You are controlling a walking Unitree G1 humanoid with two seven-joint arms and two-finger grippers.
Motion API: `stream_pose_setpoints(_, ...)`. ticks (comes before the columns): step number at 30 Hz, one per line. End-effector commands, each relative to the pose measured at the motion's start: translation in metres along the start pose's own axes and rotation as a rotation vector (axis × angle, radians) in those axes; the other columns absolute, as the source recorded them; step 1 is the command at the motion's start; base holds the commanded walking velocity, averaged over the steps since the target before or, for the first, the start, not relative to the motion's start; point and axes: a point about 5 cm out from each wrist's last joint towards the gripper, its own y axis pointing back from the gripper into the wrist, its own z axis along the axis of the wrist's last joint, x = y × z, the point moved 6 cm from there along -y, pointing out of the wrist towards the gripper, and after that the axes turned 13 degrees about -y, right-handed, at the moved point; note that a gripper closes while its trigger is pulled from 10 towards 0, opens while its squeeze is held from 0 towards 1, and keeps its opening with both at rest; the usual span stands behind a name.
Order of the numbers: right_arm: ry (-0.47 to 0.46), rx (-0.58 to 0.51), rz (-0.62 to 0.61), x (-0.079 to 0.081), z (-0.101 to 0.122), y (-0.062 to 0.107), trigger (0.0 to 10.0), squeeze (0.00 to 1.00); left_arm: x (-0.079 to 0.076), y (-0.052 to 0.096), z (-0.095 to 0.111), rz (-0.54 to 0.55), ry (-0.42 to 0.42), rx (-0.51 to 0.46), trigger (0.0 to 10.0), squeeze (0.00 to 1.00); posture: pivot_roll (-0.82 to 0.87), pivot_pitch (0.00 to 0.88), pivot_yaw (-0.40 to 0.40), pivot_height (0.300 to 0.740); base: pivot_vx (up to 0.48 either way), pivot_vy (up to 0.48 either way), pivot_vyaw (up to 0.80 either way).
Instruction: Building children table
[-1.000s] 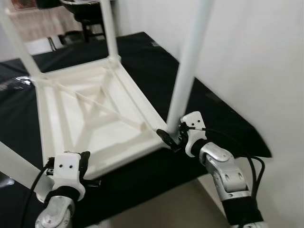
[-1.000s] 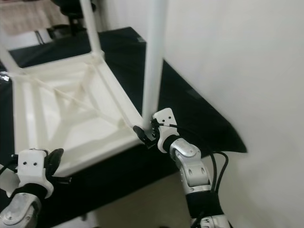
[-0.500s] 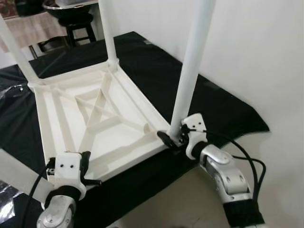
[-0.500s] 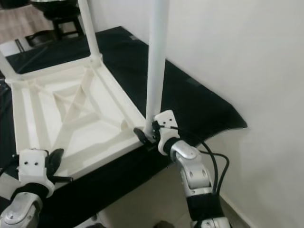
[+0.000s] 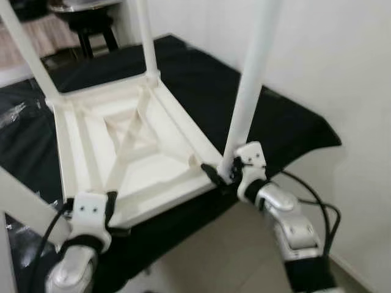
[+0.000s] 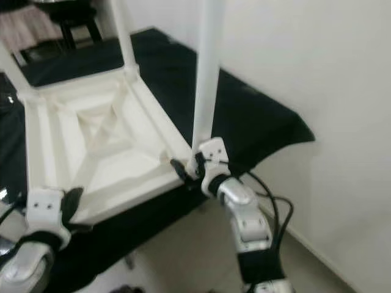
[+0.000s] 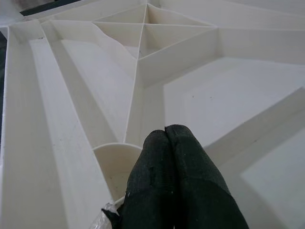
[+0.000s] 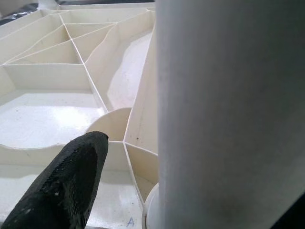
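open: tabletop underside centre | blocked: corner legs | wall probably close right

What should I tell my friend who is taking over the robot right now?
Right pincer: open around the bottom of the near-right table leg, at that corner of the upside-down white tabletop.
Left pincer: shut, holding nothing, fingertips at the round rib inside the near-left corner.
Done: four legs stand in their corners; the tabletop lies on the black cloth.
The white leg beside the left arm already stands in the near-left corner.
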Motion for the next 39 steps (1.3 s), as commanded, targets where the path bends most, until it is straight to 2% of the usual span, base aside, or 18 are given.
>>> stream_pose_setpoints(1,0.003,0.018,0.068,0.013,-0.004,-0.004,10.0,0.00,0.001,0.003,-0.011,0.000,-0.021,0.040,10.0,0.00,0.08,0.129,-0.029,0.740,0.000,0.000,0.80)
stream_pose_setpoints(7,0.038,0.015,0.125,0.015,-0.003,-0.006,10.0,0.00,-0.004,0.002,-0.008,-0.021,-0.019,0.025,10.0,0.00,0.08,0.128,-0.028,0.740,0.000,0.000,0.80)
stream_pose_setpoints(11,0.059,0.028,0.114,0.009,-0.003,-0.009,10.0,0.00,-0.005,0.002,-0.007,-0.025,-0.021,0.023,10.0,0.00,0.08,0.128,-0.028,0.740,0.000,0.000,0.80)
stream_pose_setpoints(12,0.099,0.036,0.094,0.006,-0.002,-0.011,10.0,0.00,-0.005,0.003,-0.007,-0.026,-0.022,0.023,10.0,0.00,0.08,0.133,-0.033,0.740,0.000,0.000,0.80)
stream_pose_setpoints(13,0.099,0.036,0.094,0.006,-0.002,-0.011,10.0,0.00,-0.005,0.003,-0.007,-0.026,-0.022,0.023,10.0,0.00,0.08,0.133,-0.033,0.740,0.000,0.000,0.80)
stream_pose_setpoints(15,0.128,0.069,0.020,-0.006,-0.006,-0.014,10.0,0.00,-0.006,0.003,-0.007,-0.028,-0.021,0.024,10.0,0.00,0.08,0.137,-0.039,0.740,0.000,0.000,0.00)
stream_pose_setpoints(18,0.128,0.093,-0.018,-0.013,-0.010,-0.014,10.0,0.00,-0.007,0.004,-0.007,-0.036,-0.027,0.025,10.0,0.00,0.08,0.140,-0.039,0.740,0.000,0.000,0.00)
stream_pose_setpoints(26,0.121,0.105,0.008,-0.011,-0.014,-0.010,10.0,0.00,-0.014,0.003,-0.005,-0.085,-0.014,0.012,10.0,0.00,0.08,0.141,-0.038,0.740,0.000,0.000,0.00)
stream_pose_setpoints(28,0.119,0.107,0.027,-0.009,-0.015,-0.008,10.0,0.00,-0.021,0.003,0.000,-0.124,-0.015,-0.005,10.0,0.00,0.08,0.142,-0.038,0.740,0.000,0.000,0.00)
stream_pose_setpoints(30,0.090,0.098,0.047,-0.008,-0.016,-0.002,10.0,0.00,-0.038,0.009,0.007,-0.237,0.009,-0.034,10.0,0.00,0.08,0.142,-0.041,0.740,0.000,0.000,0.00)
stream_pose_setpoints(31,0.090,0.098,0.047,-0.008,-0.016,-0.002,10.0,0.00,-0.038,0.009,0.007,-0.237,0.009,-0.034,10.0,0.00,0.08,0.142,-0.041,0.740,0.000,0.000,0.00)
stream_pose_setpoints(32,0.079,0.093,0.055,-0.007,-0.016,0.001,10.0,0.00,-0.045,0.012,0.010,-0.280,0.011,-0.044,10.0,0.00,0.08,0.144,-0.040,0.740,0.000,0.000,0.00)
stream_pose_setpoints(36,0.002,0.038,0.076,-0.005,-0.014,0.028,10.0,0.00,-0.067,0.035,0.014,-0.449,0.057,-0.051,10.0,0.00,0.09,0.144,-0.035,0.740,0.000,0.000,0.00)
stream_pose_setpoints(37,0.002,0.038,0.076,-0.005,-0.014,0.028,10.0,0.00,-0.067,0.035,0.014,-0.449,0.057,-0.051,10.0,0.00,0.09,0.144,-0.035,0.740,0.000,0.000,0.00)
stream_pose_setpoints(39,-0.029,0.027,0.071,-0.003,-0.017,0.041,10.0,0.00,-0.072,0.046,0.016,-0.502,0.072,-0.053,10.0,0.00,0.09,0.145,-0.033,0.740,0.000,0.000,0.00)
